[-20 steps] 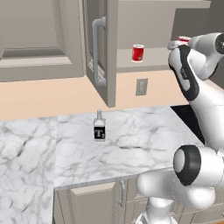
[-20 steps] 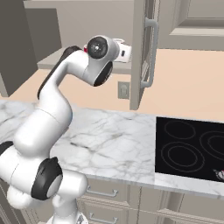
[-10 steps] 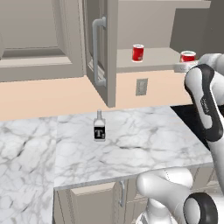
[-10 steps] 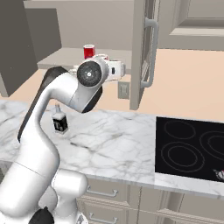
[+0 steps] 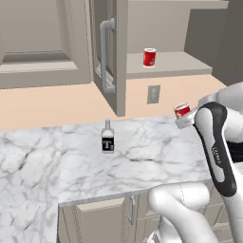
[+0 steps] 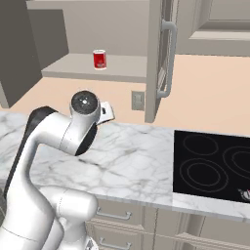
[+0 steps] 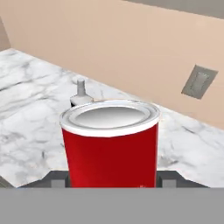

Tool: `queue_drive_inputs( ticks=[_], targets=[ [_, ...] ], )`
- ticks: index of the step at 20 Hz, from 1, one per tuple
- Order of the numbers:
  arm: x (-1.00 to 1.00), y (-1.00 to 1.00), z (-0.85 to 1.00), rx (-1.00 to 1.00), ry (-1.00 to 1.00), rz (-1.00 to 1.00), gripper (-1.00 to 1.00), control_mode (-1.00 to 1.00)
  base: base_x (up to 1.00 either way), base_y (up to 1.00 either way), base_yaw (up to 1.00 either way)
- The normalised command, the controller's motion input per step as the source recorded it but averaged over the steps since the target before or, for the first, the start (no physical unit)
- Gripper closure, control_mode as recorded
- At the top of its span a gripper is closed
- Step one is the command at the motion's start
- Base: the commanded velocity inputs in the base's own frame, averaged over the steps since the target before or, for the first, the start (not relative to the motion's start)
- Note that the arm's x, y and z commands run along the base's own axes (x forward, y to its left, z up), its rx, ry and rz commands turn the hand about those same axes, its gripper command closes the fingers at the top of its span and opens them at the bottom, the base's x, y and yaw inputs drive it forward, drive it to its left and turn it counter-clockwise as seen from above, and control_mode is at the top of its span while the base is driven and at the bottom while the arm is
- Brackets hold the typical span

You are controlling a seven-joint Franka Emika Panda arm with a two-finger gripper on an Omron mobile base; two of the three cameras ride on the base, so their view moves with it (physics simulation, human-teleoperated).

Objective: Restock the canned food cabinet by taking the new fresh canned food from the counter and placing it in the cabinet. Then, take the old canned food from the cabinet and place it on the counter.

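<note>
My gripper (image 7: 111, 181) is shut on a red can (image 7: 110, 144) with a silver lid, its dark fingers (image 7: 57, 179) pressed against both sides. In the left base view the held can (image 5: 182, 110) hangs above the right part of the white marble counter (image 5: 142, 156), below the open cabinet (image 5: 175, 64). A second red can (image 5: 149, 57) stands upright on the cabinet shelf, also visible as the shelf can (image 6: 99, 59) in the right base view. My gripper (image 6: 107, 111) is mostly hidden behind the arm there.
A small white bottle (image 5: 108, 137) with a dark label stands on the counter, left of the held can. The open cabinet door (image 5: 107, 52) juts out above it. A wall outlet (image 5: 153, 94) sits behind. The black stovetop (image 6: 215, 163) lies to the right.
The arm has swung down and out from shelf height with the red can in the gripper; the can now hangs low over the counter. The shelf can and bottle stayed put.
</note>
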Motion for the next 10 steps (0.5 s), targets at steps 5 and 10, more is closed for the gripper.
queue_drive_inputs(
  ticks=[5, 10],
  targets=[
    [0.66, 0.70, -1.00, -0.08, 0.50, 0.15, 1.00, -1.00, 0.00, 0.00, 0.00],
    [0.89, 0.12, -1.00, 0.04, 0.14, 0.14, 1.00, -1.00, 0.00, 0.00, 0.00]
  ],
)
